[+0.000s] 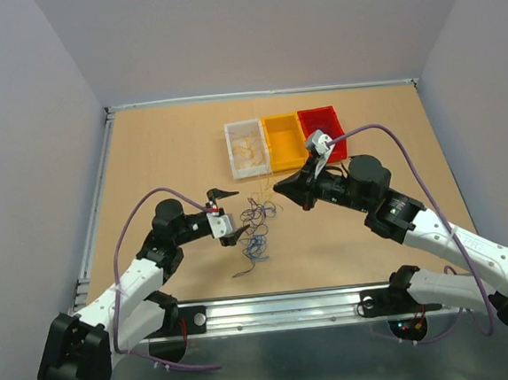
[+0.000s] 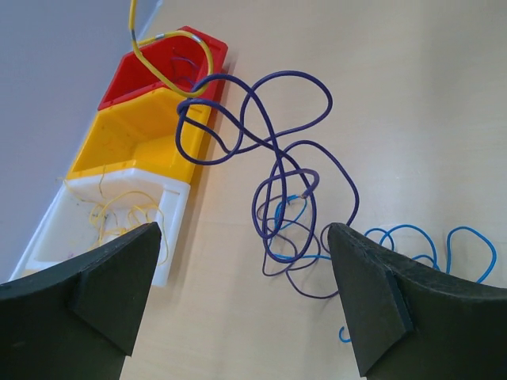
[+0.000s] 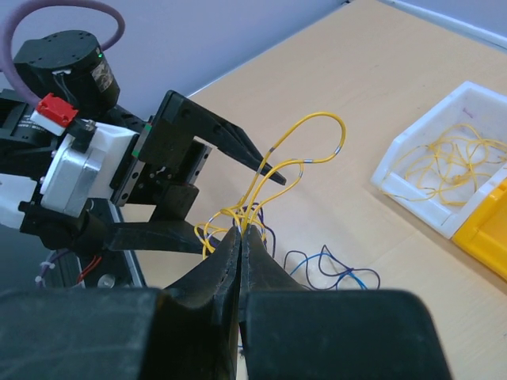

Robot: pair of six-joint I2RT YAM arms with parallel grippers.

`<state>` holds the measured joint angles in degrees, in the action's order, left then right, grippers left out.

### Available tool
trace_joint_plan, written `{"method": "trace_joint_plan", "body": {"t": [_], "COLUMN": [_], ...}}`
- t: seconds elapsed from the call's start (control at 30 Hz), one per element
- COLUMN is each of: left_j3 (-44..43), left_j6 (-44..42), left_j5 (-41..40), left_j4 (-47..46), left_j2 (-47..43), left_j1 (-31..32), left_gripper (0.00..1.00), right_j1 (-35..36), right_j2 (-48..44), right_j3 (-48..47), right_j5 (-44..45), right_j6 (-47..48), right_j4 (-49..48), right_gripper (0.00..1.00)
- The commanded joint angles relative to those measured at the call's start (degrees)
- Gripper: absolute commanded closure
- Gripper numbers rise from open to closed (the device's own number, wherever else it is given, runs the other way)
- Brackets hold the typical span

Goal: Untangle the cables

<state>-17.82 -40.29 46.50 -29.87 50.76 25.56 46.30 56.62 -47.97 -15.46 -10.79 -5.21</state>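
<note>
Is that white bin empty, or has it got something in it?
Not empty: thin yellow wires lie looped inside the white bin.

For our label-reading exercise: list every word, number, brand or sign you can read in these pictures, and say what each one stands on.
No text can be read in any view.
Small pale sticker on the black round motor housing of the left arm: too blurred to read.

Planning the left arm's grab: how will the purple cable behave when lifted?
Probably floppy: the purple cable lies in loose curls, so it should sag and dangle. Likely very light, being far thinner than the fingers of the left gripper. It may drag the blue cable along, since their loops overlap.
</note>
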Motion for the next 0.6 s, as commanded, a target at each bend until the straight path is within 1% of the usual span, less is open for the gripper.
{"method": "trace_joint_plan", "body": {"t": [0.0, 0.1, 0.23, 0.3, 0.33, 0.37, 0.4, 0.43, 0.47, 0.5, 0.57], "left_j3": [-2.65, -5.81, -7.57, -7.84, -7.75, -7.66, -7.40, -7.23, -6.96, -6.96, -5.73], "left_j6": [4.16, 6.54, 7.60, 7.51, 7.42, 7.16, 6.90, 6.63, 6.54, 6.54, 7.77], "left_j5": [0.52, -1.93, -5.71, -8.07, -9.14, -10.45, -11.77, -14.05, -15.46, -19.48, -23.72], "left_j4": [-7.57, -8.89, -10.12, -10.39, -10.56, -10.82, -11.00, -11.35, -11.53, -11.62, -13.98], "left_j2": [4.50, 8.72, 12.25, 13.04, 12.96, 12.87, 12.61, 12.52, 12.43, 12.17, 11.73], "left_j1": [0.72, 2.99, 7.73, 9.41, 10.29, 11.60, 12.05, 12.14, 12.23, 12.23, 11.71], "left_gripper": [0.01, 0.01, 0.02, 0.06, 0.20, 0.29, 0.43, 0.73, 0.88, 1.00, 1.00], "right_j1": [0.01, 0.02, 0.01, 0.01, 0.01, 0.01, 0.01, 0.01, 0.01, 0.01, 0.01], "right_j2": [-0.72, -0.46, -0.02, 0.24, 0.24, 0.16, 0.16, -0.19, -0.63, -1.07, -3.70], "right_j3": [0.68, 0.68, 0.59, 0.59, 0.59, 0.68, 0.77, 0.85, 0.94, 1.12, 2.17], "right_j5": [-1.41, -1.50, -1.59, -1.59, -1.33, -1.24, -1.24, -0.89, -0.36, 0.34, 5.77], "right_j6": [-0.55, -0.73, -0.73, -0.73, -0.64, -0.73, -0.73, -0.73, -0.81, -0.82, -1.52], "right_j4": [-4.54, -4.63, -4.72, -4.72, -4.81, -4.81, -4.81, -4.98, -5.07, -5.16, -5.25], "right_gripper": [0.99, 0.99, 1.00, 1.00, 1.00, 0.99, 0.99, 0.99, 0.99, 0.99, 0.99]}}
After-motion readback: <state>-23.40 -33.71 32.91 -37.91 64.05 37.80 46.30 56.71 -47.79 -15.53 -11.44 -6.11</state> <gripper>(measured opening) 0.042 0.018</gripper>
